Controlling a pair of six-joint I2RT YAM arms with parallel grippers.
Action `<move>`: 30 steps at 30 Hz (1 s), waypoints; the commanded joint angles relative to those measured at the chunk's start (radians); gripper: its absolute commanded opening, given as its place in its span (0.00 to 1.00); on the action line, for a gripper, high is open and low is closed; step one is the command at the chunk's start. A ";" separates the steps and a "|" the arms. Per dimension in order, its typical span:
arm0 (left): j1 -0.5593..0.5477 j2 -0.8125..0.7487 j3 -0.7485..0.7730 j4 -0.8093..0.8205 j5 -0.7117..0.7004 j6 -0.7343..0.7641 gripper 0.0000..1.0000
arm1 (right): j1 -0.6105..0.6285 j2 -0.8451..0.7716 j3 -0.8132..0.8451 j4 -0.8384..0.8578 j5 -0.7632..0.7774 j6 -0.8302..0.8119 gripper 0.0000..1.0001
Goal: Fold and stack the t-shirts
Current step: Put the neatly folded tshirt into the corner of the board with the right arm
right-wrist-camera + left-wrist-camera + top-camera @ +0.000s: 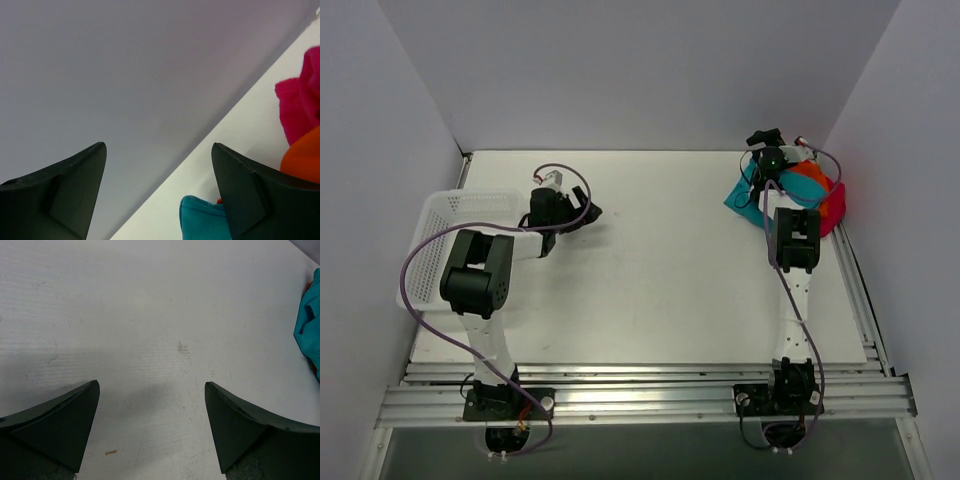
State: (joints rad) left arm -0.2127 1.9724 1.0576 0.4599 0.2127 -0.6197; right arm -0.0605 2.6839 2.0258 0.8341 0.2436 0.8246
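Note:
Three crumpled t-shirts lie in one heap at the far right of the table: teal-blue (745, 195), bright orange (810, 178) and magenta-pink (834, 210). My right gripper (766, 140) hovers over the far edge of the heap, open and empty. Its wrist view shows the teal shirt (202, 220), the orange one (302, 157) and the pink one (295, 107) below the fingers. My left gripper (590, 208) is open and empty over bare table at the left. The teal shirt (309, 320) shows at the right edge of its view.
A white plastic mesh basket (440, 225) stands at the table's left edge, under the left arm. Grey walls close in the back and sides. Aluminium rails (640, 395) run along the near edge.

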 commanded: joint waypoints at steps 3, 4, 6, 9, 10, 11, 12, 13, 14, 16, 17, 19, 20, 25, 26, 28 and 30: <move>0.004 -0.014 0.032 0.028 -0.003 0.020 0.95 | 0.014 -0.022 0.012 0.220 0.068 -0.151 0.85; 0.004 -0.015 0.030 0.028 -0.004 0.020 0.95 | 0.014 -0.038 -0.013 0.270 0.075 -0.159 0.86; 0.003 -0.015 0.030 0.028 0.001 0.020 0.95 | 0.013 -0.091 -0.112 0.319 0.101 -0.168 0.87; -0.001 -0.021 0.025 0.033 0.002 0.018 0.95 | 0.016 -0.177 -0.229 0.442 0.156 -0.211 0.88; 0.001 -0.023 0.025 0.034 0.002 0.017 0.95 | 0.016 -0.202 -0.307 0.500 0.175 -0.222 0.88; -0.001 -0.026 0.024 0.034 0.004 0.017 0.95 | 0.016 -0.250 -0.346 0.531 0.196 -0.244 0.88; -0.004 -0.027 0.022 0.034 0.005 0.015 0.95 | 0.019 -0.274 -0.383 0.558 0.239 -0.258 0.89; -0.005 -0.030 0.021 0.034 0.004 0.015 0.95 | 0.021 -0.300 -0.418 0.606 0.258 -0.271 0.89; -0.007 -0.036 0.018 0.037 0.004 0.015 0.95 | 0.022 -0.353 -0.485 0.634 0.272 -0.297 0.89; -0.011 -0.049 0.016 0.039 0.004 0.017 0.95 | 0.031 -0.410 -0.551 0.712 0.310 -0.326 0.90; -0.013 -0.050 0.013 0.039 0.004 0.017 0.95 | 0.036 -0.467 -0.606 0.739 0.322 -0.370 0.90; -0.016 -0.064 0.005 0.042 0.002 0.018 0.95 | 0.051 -0.518 -0.651 0.808 0.359 -0.418 0.91; -0.017 -0.069 0.002 0.043 0.001 0.018 0.95 | 0.054 -0.560 -0.680 0.829 0.367 -0.444 0.91; -0.024 -0.084 -0.004 0.043 0.002 0.017 0.95 | 0.111 -0.648 -0.775 0.916 0.393 -0.576 0.93; -0.025 -0.086 -0.004 0.043 0.004 0.017 0.95 | 0.128 -0.679 -0.801 0.925 0.395 -0.579 0.93; -0.025 -0.087 -0.004 0.043 0.004 0.015 0.95 | 0.149 -0.714 -0.889 0.963 0.417 -0.594 0.94; -0.025 -0.087 -0.004 0.045 0.005 0.014 0.95 | 0.177 -0.783 -0.999 0.976 0.430 -0.572 0.94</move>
State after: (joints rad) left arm -0.2344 1.9411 1.0546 0.4641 0.2131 -0.6189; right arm 0.0834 1.9835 1.1366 1.3067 0.6048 0.2924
